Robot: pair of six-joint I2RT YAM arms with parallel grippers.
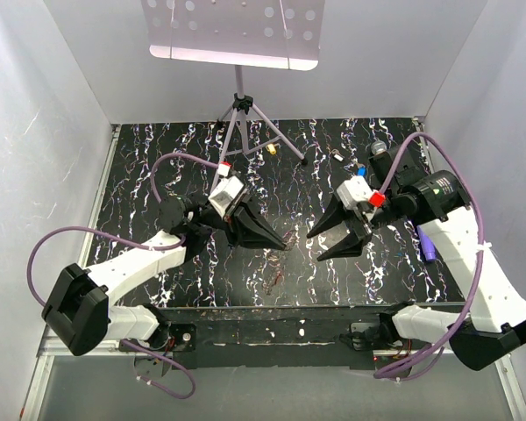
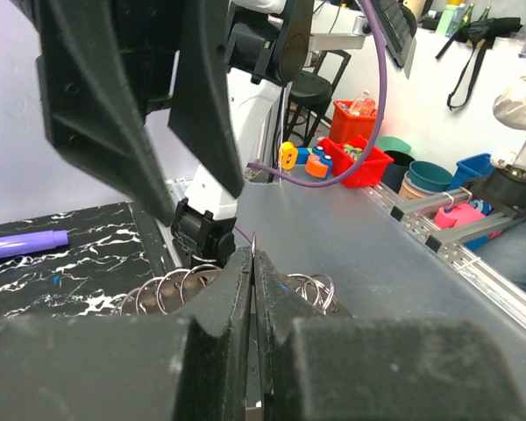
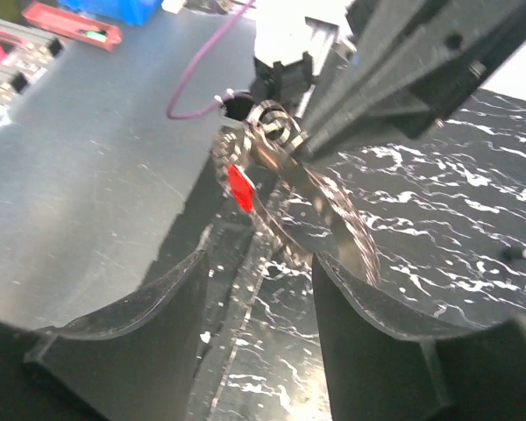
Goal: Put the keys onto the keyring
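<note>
My left pincer (image 2: 252, 256) is clamped on the keyring (image 3: 279, 130), which hangs just ahead of my right pincer (image 3: 263, 263), spread apart.

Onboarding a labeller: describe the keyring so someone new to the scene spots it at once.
On the black marbled table, follow the left arm to the left fingers, shut near the middle. The keyring is pinched there: a thin grey coiled metal loop with a red key against it. Unlike the purple pen lying by the right arm, it is a metal ring, and held.
</note>
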